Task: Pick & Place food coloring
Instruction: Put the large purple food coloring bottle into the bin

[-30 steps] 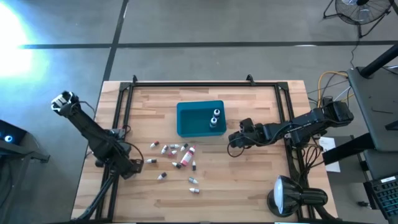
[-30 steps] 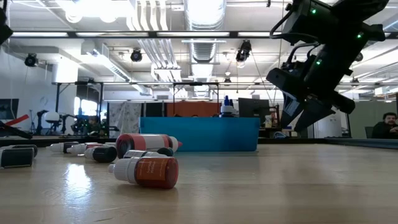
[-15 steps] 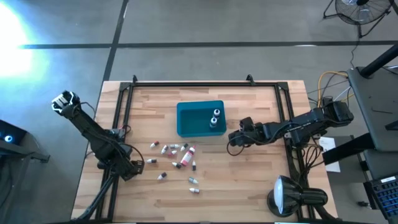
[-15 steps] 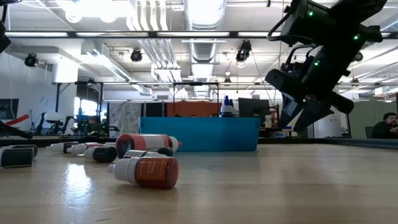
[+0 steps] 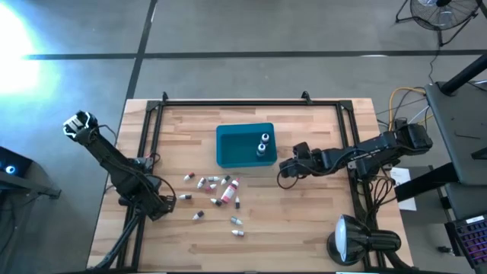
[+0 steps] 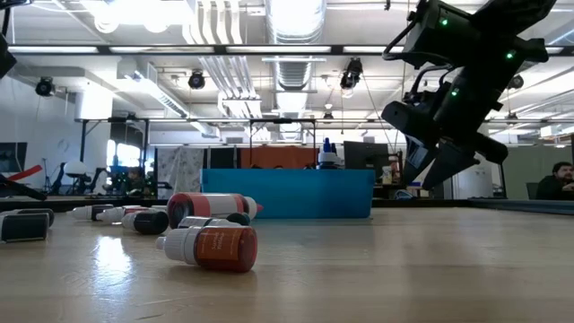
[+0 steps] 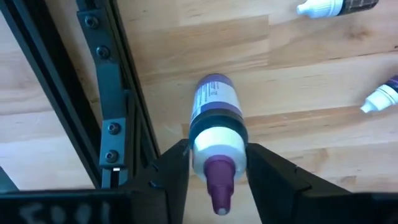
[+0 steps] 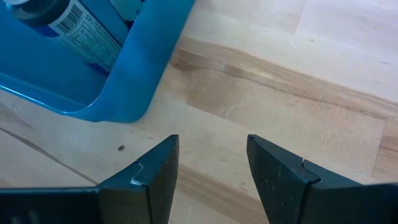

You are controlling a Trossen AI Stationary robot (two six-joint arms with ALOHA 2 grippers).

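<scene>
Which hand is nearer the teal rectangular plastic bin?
Right. The right hand sits just off the teal rectangular plastic bin by its right corner; the left hand is farther away, down at the table's left frame.

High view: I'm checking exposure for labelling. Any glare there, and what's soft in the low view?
High view: a bright glare patch washes out the floor at upper left; the table is evenly lit. Low view: the nearest red bottle looks slightly soft, and ceiling lights bloom.

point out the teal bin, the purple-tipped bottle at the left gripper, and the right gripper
teal bin [image 5: 228, 148], high view, bare floor
purple-tipped bottle [image 7: 216, 106], left wrist view, label
right gripper [image 8: 209, 171], right wrist view, between fingertips
</scene>
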